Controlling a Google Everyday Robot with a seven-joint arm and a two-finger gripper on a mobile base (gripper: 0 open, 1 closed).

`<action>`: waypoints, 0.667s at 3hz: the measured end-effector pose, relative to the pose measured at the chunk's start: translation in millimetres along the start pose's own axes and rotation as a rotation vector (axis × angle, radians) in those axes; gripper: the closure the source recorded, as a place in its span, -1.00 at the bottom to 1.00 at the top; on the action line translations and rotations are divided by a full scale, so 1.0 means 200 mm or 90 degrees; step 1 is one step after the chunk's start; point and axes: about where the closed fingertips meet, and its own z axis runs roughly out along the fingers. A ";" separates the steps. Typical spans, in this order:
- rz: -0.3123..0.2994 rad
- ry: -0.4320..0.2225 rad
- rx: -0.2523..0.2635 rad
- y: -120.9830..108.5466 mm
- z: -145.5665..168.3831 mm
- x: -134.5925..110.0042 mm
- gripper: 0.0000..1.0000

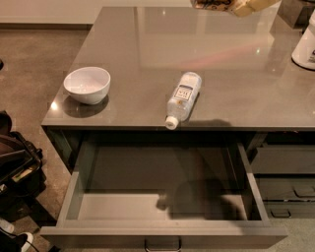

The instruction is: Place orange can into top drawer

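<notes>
The gripper (212,4) hangs at the top edge above the far side of the counter (147,59), its hold impossible to tell; an orange-brown sliver beside it looks like the orange can (252,5); the top drawer (162,229) stands open

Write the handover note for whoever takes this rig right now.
Gripper: at the picture's top edge, above the counter's far side, mostly cut off.
Can: the orange-brown shape beside the gripper looks like it, up off the counter.
Drawer: pulled open, no can inside.
Done: drawer open, can apparently picked up.
Left: bring the can over the drawer and set it in, clear of the bottle lying at the counter's near edge.
</notes>
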 end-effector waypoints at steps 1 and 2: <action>0.043 -0.064 0.033 0.06 -0.08 -0.18 1.00; 0.103 -0.145 0.081 0.18 -0.13 -0.39 1.00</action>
